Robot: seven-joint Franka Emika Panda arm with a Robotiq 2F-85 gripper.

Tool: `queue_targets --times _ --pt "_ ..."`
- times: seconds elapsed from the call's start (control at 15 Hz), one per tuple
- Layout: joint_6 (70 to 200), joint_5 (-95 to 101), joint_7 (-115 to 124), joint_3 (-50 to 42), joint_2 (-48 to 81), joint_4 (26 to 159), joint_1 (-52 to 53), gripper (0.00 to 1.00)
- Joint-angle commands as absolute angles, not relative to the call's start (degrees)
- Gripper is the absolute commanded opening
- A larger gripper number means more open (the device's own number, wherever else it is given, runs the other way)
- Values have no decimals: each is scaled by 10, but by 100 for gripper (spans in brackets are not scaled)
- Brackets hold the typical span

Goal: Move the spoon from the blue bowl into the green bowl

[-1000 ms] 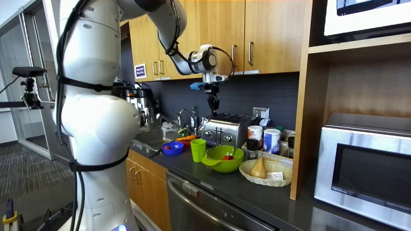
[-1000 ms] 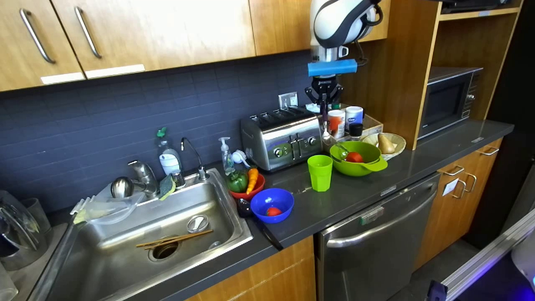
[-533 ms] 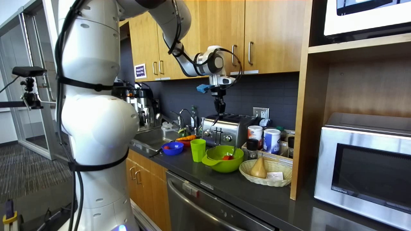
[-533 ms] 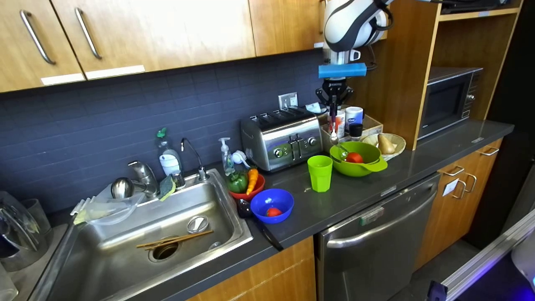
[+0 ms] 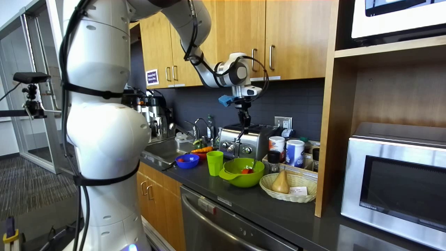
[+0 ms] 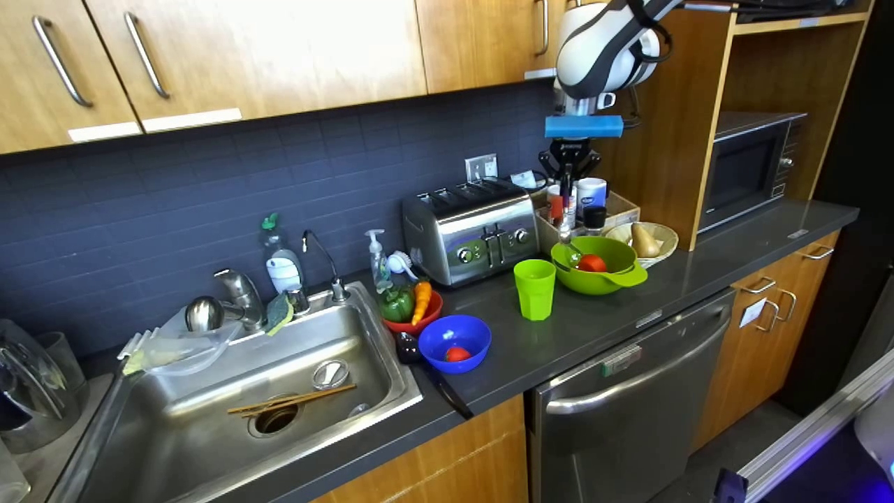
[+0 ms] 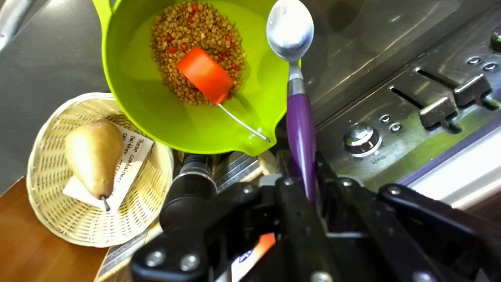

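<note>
My gripper is shut on the purple handle of the spoon. The spoon hangs with its metal end downward; in an exterior view its handle shows below the gripper. The spoon is above the toaster side of the green bowl, and its metal end overlaps that rim in the wrist view. The green bowl holds lentils and a red scoop. The blue bowl holds a small red item; it also shows in an exterior view and is out of the wrist view.
The steel toaster stands behind, close beside the spoon. A lime-green cup stands beside the green bowl. A wicker basket with a pear, a black-capped jar and canisters are near. The sink is farther off.
My gripper, with the spoon in it, has moved right and down in both exterior views, from in front of the toaster toward the green bowl. The bowls have not moved.
</note>
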State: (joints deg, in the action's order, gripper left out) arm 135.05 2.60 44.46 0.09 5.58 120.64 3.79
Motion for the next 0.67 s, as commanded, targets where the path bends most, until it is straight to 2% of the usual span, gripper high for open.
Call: queue_targets --times 0.0,0.6 --pt "1378 19 430 -4 34 1240 29 4" --pt "1435 40 427 -12 40 1275 28 4"
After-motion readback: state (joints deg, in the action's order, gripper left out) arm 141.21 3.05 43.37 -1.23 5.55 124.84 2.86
